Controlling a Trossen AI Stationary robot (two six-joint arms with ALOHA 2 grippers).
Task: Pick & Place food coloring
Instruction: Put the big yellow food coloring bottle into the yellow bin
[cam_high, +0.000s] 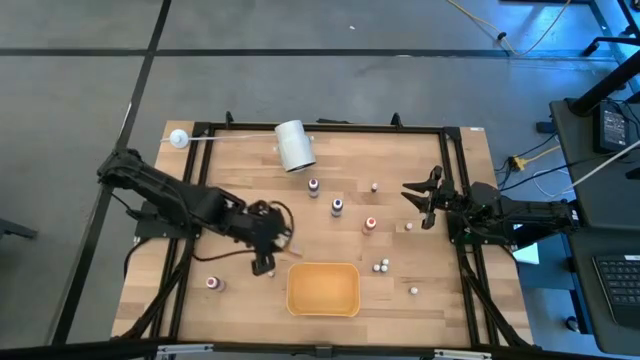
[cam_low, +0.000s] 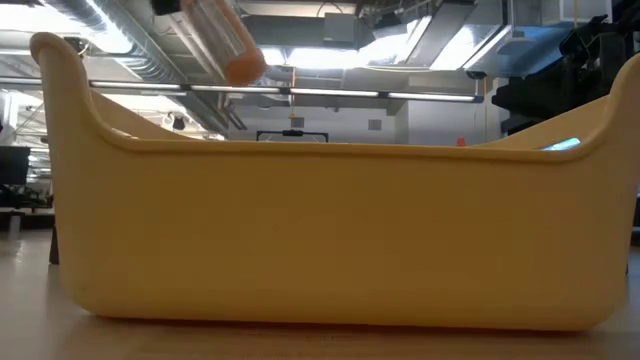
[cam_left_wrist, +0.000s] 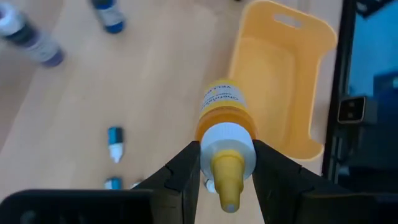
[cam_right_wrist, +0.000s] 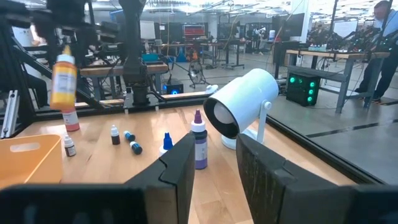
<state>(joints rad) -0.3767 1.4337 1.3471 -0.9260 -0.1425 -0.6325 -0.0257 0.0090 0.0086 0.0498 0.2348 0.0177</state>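
My left gripper (cam_high: 270, 252) is shut on a yellow-orange dropper bottle (cam_left_wrist: 224, 102) with a white collar and yellow tip, raised above the table just left of the yellow bin (cam_high: 323, 288). The low view shows this bottle (cam_low: 225, 40) slanting above the bin's rim (cam_low: 320, 150). Several other small bottles stand or lie on the wood: a purple-capped one (cam_high: 337, 207), a red-capped one (cam_high: 370, 224), and another near the left edge (cam_high: 212, 284). My right gripper (cam_high: 420, 200) waits open at the table's right side, touching nothing. My left gripper pinches the bottle by its white cap collar (cam_left_wrist: 227, 144) between the two fingers (cam_left_wrist: 186, 171). The fingers slant down from above and lie along the bottle. The bottle is lifted clear and hangs tilted below the fingers, its body end pointing at the table beside the bin.
A big white lamp (cam_high: 294, 145) lies at the far side, with a small white ball on a thin rod (cam_high: 179, 138) to its left. A black frame (cam_high: 452, 180) borders the table. Small white-capped blue bottles (cam_left_wrist: 115, 142) lie beneath the left gripper.
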